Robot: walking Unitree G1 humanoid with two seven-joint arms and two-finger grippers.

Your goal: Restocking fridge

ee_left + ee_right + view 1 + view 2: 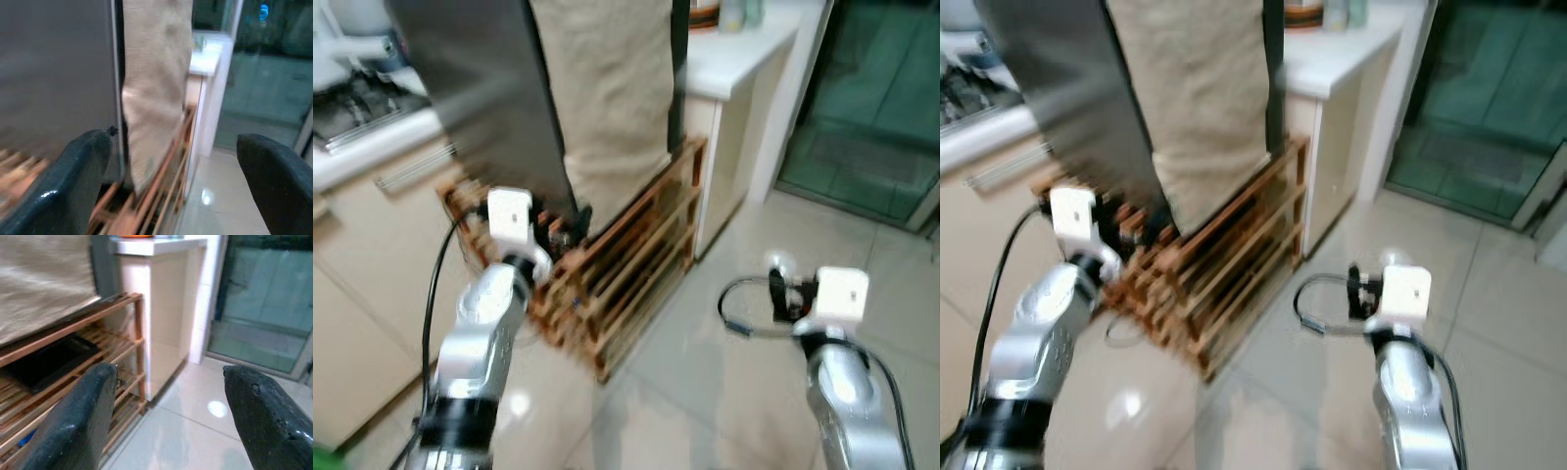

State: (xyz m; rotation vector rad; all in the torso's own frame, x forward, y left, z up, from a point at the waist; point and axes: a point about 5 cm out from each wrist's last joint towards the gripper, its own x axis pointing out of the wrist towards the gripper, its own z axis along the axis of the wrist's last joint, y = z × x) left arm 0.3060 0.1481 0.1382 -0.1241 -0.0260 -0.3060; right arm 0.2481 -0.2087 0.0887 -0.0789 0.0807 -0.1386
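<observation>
Just ahead of us stands the fridge [480, 108], its grey door beside a hanging cloth [607, 88] over a wooden rack [626, 264]. Both the left gripper [171, 186] and right gripper [171, 416] are spread wide, holding nothing. We judge the door heavy, stiff and smooth, best gripped along its edge.

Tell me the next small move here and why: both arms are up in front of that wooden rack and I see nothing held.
Probably bring the left gripper up toward the edge of the grey door above the wooden rack. Its fingers are open with nothing between them, and it already sits close to that edge. The right gripper is open too, over bare floor, further off.
</observation>
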